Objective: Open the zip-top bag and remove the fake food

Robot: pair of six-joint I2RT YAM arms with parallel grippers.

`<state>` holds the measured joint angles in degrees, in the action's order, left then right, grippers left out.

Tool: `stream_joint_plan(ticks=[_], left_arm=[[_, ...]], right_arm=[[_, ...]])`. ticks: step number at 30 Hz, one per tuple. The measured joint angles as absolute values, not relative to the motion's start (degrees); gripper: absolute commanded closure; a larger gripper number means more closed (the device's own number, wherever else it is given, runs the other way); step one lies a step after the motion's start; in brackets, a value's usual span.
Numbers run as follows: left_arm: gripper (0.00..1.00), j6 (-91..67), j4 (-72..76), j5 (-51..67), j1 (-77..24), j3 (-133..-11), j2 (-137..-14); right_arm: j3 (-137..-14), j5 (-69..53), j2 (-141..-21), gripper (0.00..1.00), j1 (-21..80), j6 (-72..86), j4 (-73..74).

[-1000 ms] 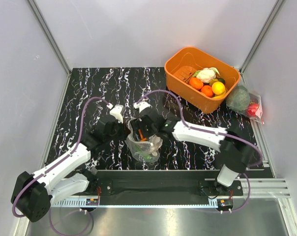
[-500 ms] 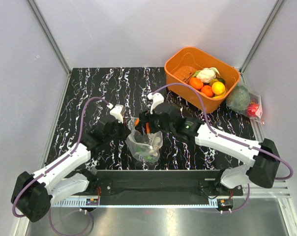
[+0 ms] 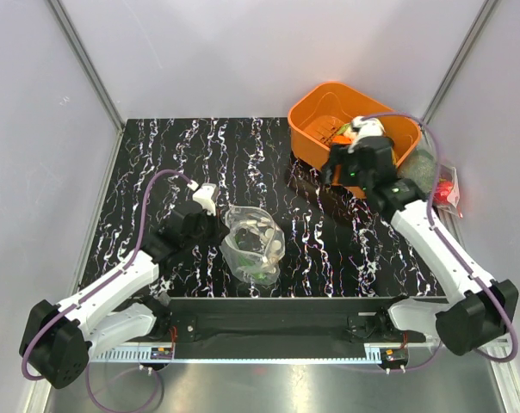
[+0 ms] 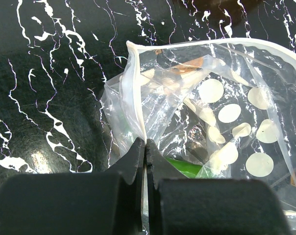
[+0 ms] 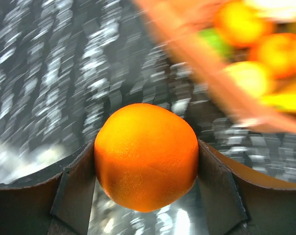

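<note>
1. The bag (image 4: 226,98) is pinched at its white zip rim by the left gripper (image 4: 146,147). The jaws are pressed together on the plastic, and the rim rises just ahead of their tips (the mouth gapes to the right of them).
2. That grip is judged to serve two ends: the bag is anchored to the table (image 3: 157,155), and its mouth is propped open for the other arm.
3. The orange (image 5: 146,152) is clamped in the right gripper (image 5: 146,188). One jaw is set against each flank, and the gap between them is filled by the fruit.
4. The bin (image 5: 207,78) is seen ahead of those jaws and to their right, with other fruit inside it. The wrist view is smeared, so it cannot be told how near the rim is.
5. From the top view the right jaws are placed at the bin's near wall, well apart from the bag. The orange is therefore judged to be on its way to a drop in the bin.
6. A green piece (image 4: 185,167) lies inside the bag, just ahead and right of the left jaws under the dotted film, so the emptying is judged unfinished.
7. The release calls for the jaws to be over the bin's rim first, or the orange may roll off across the table.
</note>
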<state>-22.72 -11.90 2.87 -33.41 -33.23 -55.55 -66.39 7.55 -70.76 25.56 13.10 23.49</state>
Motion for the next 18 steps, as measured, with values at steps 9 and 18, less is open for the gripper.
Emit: stream_joint_plan(ticks=[9, 18], left_arm=[[1.00, -22.70, -11.92, 2.90, -33.41, -33.23, -55.55], [1.00, -22.70, -11.92, 3.03, -33.41, -33.23, -55.55]], right_arm=[[-70.57, 1.02, -74.89, 0.57, 3.46, 8.84, 22.72], [-77.69, -1.08, -87.57, 0.54, -2.00, 8.21, 20.25]])
